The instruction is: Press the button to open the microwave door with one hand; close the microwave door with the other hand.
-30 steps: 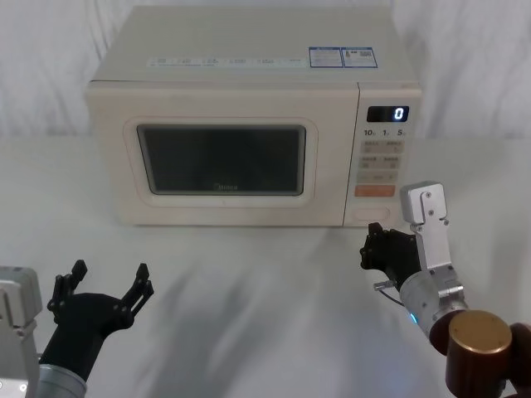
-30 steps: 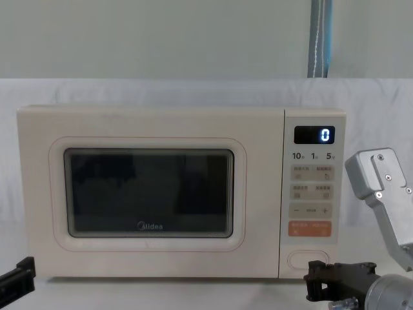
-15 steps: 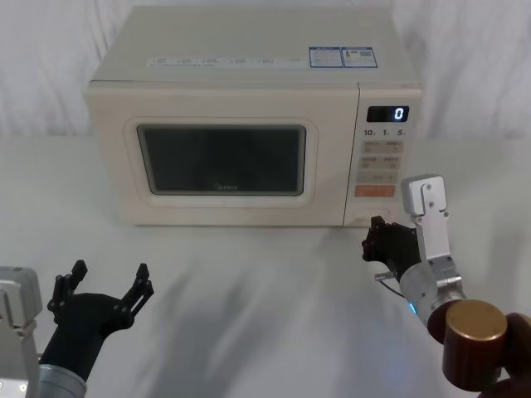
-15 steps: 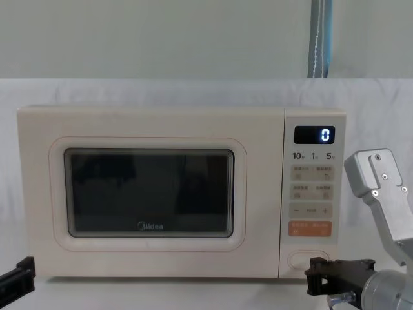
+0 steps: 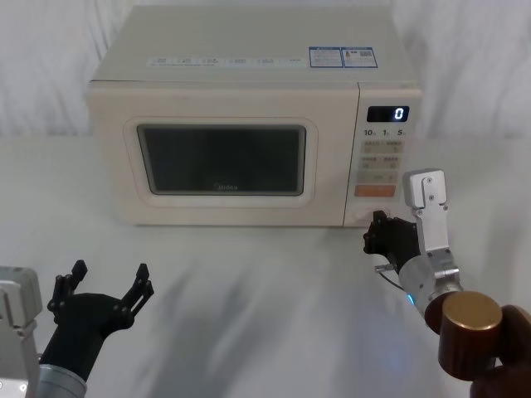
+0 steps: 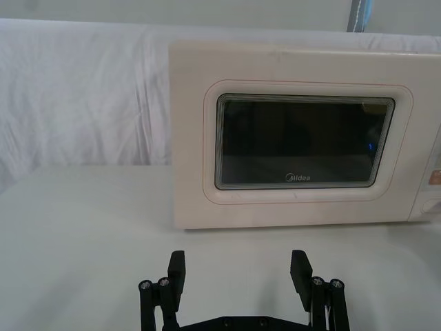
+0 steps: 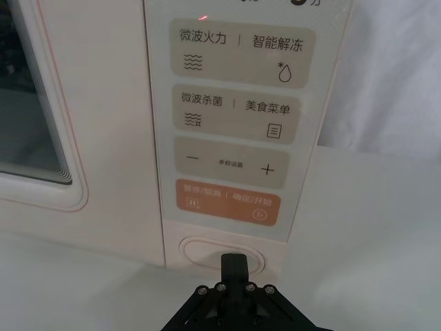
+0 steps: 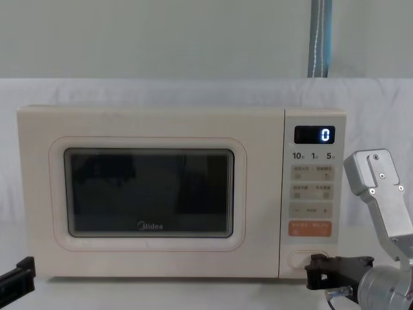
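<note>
Right gripper (image 7: pixel 234 265), fingers closed together and empty, sits at the button (image 7: pixel 219 252) low on the control panel. Microwave door (image 5: pixel 224 159) is shut. Left gripper (image 5: pixel 104 294) is spread wide, empty, parked low.

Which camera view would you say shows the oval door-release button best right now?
The right wrist view: the button sits close and frontal, with the right gripper at it. The chest view shows it small and half hidden, the head view hides it behind the gripper, and the left wrist view catches only its edge.
</note>
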